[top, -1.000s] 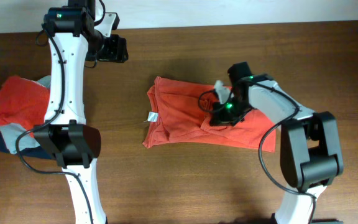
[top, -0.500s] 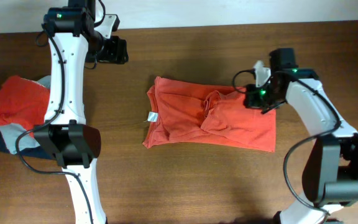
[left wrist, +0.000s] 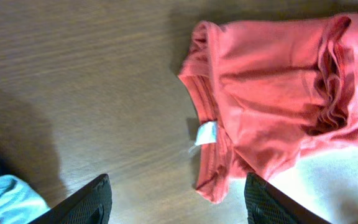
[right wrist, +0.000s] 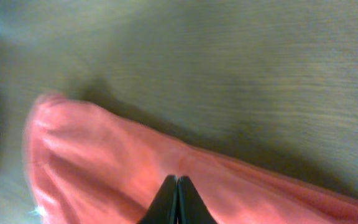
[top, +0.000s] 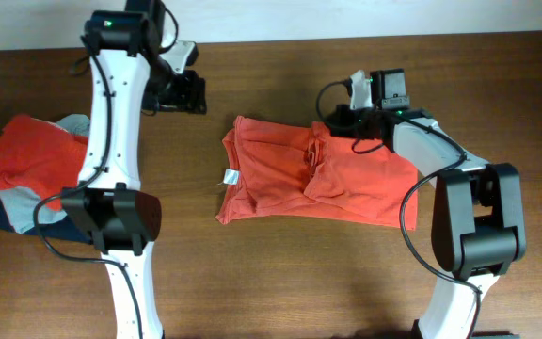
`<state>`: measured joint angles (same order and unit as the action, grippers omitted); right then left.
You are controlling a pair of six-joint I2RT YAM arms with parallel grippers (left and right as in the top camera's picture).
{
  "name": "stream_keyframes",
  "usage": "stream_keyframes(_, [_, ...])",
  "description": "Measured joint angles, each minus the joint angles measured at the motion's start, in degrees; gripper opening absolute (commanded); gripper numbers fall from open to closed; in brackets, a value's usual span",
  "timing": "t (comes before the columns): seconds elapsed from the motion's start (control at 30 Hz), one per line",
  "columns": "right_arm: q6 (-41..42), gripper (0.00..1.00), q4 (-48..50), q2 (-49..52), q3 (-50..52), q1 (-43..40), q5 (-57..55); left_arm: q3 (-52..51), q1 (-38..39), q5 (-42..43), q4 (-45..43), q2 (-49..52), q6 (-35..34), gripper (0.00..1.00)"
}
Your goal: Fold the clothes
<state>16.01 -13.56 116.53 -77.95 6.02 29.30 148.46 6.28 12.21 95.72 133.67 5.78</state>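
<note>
The large orange-red T-shirt (top: 346,184) lies partly folded and creased in the middle of the table, its white neck tag (top: 231,176) at the left edge. It also shows in the left wrist view (left wrist: 272,81) with the tag (left wrist: 206,132). My right gripper (top: 339,122) is shut at the shirt's far edge; in the right wrist view its closed tips (right wrist: 177,182) hover over the orange fabric (right wrist: 104,174), with no cloth seen between them. My left gripper (top: 188,91) is open and empty over bare wood, left of and behind the shirt (left wrist: 179,199).
A pile of smaller garments lies at the left edge: an orange-red piece (top: 26,155), a grey-blue piece (top: 12,202) and a navy piece (top: 7,224). A light-blue corner shows in the left wrist view (left wrist: 8,196). The table is brown wood (top: 280,282).
My right gripper has left the shirt's middle, swung out to the right, then come back to the shirt's far edge. The left arm shifted slightly right. The shirt's crease stayed bunched in the middle.
</note>
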Motion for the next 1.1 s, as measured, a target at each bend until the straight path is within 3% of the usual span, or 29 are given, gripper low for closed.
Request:
stream_keyframes(0.13, [1.2, 0.05, -1.0, -0.1, -0.7, -0.5, 3.2, 0.0, 2.0, 0.2, 0.8, 0.0, 0.4, 0.67])
stream_keyframes(0.4, [-3.3, 0.06, -20.8, -5.3, -2.4, -7.8, 4.0, 0.0, 9.8, 2.4, 0.8, 0.0, 2.5, 0.68])
stream_keyframes(0.6, [-4.2, 0.11, -29.1, -11.4, -3.8, -17.3, 2.1, -2.0, 17.0, 2.8, -0.2, 0.0, 5.0, 0.68])
stream_keyframes(0.83, [-4.0, 0.15, -38.4, -14.0, -4.0, -27.9, 0.7, -15.6, 23.1, 2.7, -9.3, 0.4, 7.1, 0.68])
stream_keyframes(1.1, [-4.2, 0.2, -40.0, -14.0, -4.0, -30.3, -0.9, -27.0, 32.0, 0.6, -21.9, 1.1, 8.2, 0.68])
